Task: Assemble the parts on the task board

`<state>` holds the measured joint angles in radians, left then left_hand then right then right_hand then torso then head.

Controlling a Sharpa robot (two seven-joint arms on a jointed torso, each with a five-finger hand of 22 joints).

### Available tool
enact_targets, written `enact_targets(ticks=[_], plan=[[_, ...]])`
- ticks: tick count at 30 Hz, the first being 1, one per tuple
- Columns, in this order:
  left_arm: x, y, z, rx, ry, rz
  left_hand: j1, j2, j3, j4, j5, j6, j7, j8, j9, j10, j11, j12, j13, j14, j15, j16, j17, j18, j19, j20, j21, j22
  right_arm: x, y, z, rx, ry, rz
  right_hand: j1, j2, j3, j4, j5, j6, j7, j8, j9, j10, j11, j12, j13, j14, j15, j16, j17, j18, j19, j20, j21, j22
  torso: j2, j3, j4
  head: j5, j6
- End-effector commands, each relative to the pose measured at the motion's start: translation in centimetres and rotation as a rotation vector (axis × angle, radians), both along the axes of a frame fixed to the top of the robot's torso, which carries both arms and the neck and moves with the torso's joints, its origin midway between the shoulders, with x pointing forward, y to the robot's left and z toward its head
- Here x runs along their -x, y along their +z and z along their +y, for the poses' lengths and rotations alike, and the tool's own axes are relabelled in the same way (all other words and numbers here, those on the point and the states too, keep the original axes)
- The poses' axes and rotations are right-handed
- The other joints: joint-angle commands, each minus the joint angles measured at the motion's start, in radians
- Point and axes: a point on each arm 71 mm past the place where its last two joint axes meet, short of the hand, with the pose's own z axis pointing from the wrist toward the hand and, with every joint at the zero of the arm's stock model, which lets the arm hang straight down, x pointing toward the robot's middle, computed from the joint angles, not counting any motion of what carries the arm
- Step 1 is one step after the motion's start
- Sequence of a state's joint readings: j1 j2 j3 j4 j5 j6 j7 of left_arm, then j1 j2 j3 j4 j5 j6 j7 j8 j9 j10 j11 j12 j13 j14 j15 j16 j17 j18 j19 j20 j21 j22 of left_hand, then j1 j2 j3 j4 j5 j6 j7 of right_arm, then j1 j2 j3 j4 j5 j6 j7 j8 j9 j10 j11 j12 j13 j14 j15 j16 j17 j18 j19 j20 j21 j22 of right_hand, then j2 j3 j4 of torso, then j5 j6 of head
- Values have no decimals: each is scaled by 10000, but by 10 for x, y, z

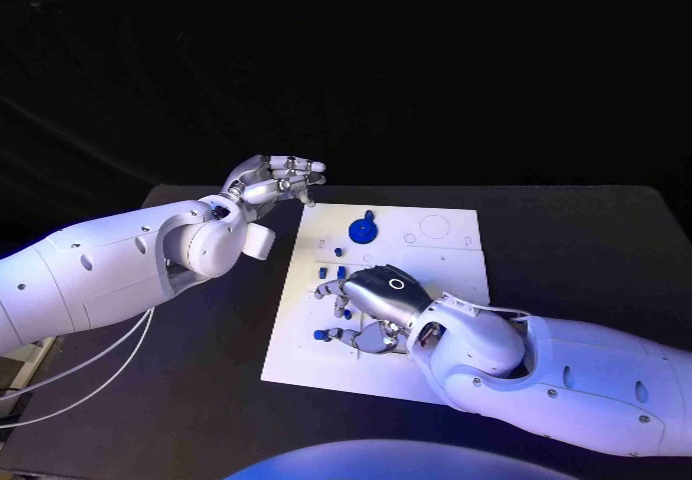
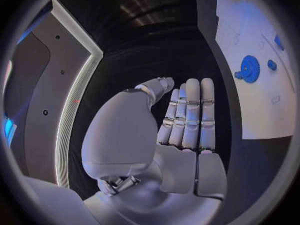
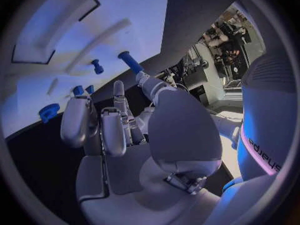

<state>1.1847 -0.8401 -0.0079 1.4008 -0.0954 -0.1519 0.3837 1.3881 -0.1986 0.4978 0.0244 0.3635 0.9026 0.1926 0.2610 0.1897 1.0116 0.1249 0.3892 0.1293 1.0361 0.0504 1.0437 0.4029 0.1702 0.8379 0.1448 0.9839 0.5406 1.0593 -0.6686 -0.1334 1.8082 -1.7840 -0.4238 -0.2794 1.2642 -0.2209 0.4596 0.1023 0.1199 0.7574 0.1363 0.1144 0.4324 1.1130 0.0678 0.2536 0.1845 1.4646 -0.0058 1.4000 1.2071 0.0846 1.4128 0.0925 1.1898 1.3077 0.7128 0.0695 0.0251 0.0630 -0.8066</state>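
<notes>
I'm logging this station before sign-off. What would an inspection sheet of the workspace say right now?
Surface: black table, bare around the plate.
Job's things: white task board; blue gear near its far end; small blue parts by the right hand.
Clutter: nothing seen.
Hands: left hand off the board's far corner, fingers together, holding nothing; right hand over the board, grip unclear.
Cables: pale cables under the left arm.
Surroundings: dark backdrop.
</notes>
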Motion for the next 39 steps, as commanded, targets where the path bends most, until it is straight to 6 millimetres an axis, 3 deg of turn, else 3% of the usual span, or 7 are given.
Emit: enact_targets(ticks=[1, 3, 9, 11, 19, 25, 39], plan=[[0, 1, -2, 57, -171, -39, 5, 92, -35, -46, 17, -73, 23, -53, -11, -63, 9, 34, 13, -70, 14, -39, -14, 136, -53, 32, -36, -12, -5, 15, -16, -1454, -351, 39, 373, 183, 185, -39, 108, 871, 136, 453, 169, 255, 49, 197, 115, 333, -19, -31, -16, -26, 56, -10, 63, 519, -5, -10, -8, -117, 77], [0, 1, -1, 55, -172, -36, 5, 92, -35, -46, 17, -73, 23, -53, -11, -63, 9, 34, 13, -70, 14, -39, -14, 136, -53, 32, -36, -12, -13, 20, -32, -1671, -861, 595, 480, 257, 357, -48, 104, 1355, 263, 657, 218, 437, 123, 371, 235, 339, 41, -16, -5, -37, 77, 43, 93, 551, -19, -26, -20, -229, 122], [1, 0, 0, 40, -180, -3, 4, 94, -36, -48, 17, -72, 23, -53, -11, -66, 10, 35, 13, -70, 15, -39, -14, 136, -52, 33, -37, -12, -32, 21, -97, -1851, -2992, 2996, 213, 215, 188, 134, 258, 2030, -33, 1168, 472, 1083, -195, 1924, 1502, 435, -199, 181, 278, -129, 314, -112, 595, 884, -75, -96, -111, -645, 221], [1, 0, 1, 37, -178, 2, 4, 94, -36, -48, 17, -72, 23, -53, -11, -66, 10, 35, 13, -70, 15, -39, -14, 136, -52, 33, -37, -12, -33, 19, -117, -1792, -3590, 3550, -300, 132, -253, 514, 809, 2007, -128, 1408, 761, 901, -340, 3099, 2610, 497, -323, 322, 477, -204, 474, -193, 958, 1114, -86, -105, -144, -781, 251], [4, 0, 4, 35, -190, 16, -5, 93, -41, -44, 16, -70, 24, -51, -11, -66, 11, 36, 14, -72, 17, -40, -14, 135, -53, 34, -39, -13, -19, 14, -174, -1253, -5178, 4708, -690, 203, -1084, 1402, 855, 1577, -185, 1957, 1639, 565, -312, 6096, 5958, 545, -304, 517, 705, -322, 683, -241, 1499, 1496, -124, -108, -281, -1071, 224], [5, 0, 3, 47, -224, 23, -5, 93, -41, -44, 16, -70, 24, -51, -11, -66, 11, 36, 14, -72, 17, -40, -14, 135, -53, 34, -39, -13, -8, 8, -191, -157, -5563, 4523, -880, 80, -1636, 1851, 1115, 1497, -225, 2165, 1936, 585, -333, 6714, 6760, 572, -319, 621, 862, -367, 767, -251, 1703, 1633, -129, -139, -313, -1130, 207], [7, 0, 5, 39, -204, 22, -5, 93, -41, -44, 16, -70, 24, -51, -11, -66, 11, 36, 14, -72, 17, -40, -14, 135, -53, 34, -39, -13, 5, -2, -185, 849, -5371, 3946, -1218, 192, -2148, 1899, 1069, 1551, -285, 2341, 2123, 718, -377, 7017, 7198, 595, -353, 701, 995, -394, 820, -277, 1825, 1716, -108, -141, -291, -1114, 179]])
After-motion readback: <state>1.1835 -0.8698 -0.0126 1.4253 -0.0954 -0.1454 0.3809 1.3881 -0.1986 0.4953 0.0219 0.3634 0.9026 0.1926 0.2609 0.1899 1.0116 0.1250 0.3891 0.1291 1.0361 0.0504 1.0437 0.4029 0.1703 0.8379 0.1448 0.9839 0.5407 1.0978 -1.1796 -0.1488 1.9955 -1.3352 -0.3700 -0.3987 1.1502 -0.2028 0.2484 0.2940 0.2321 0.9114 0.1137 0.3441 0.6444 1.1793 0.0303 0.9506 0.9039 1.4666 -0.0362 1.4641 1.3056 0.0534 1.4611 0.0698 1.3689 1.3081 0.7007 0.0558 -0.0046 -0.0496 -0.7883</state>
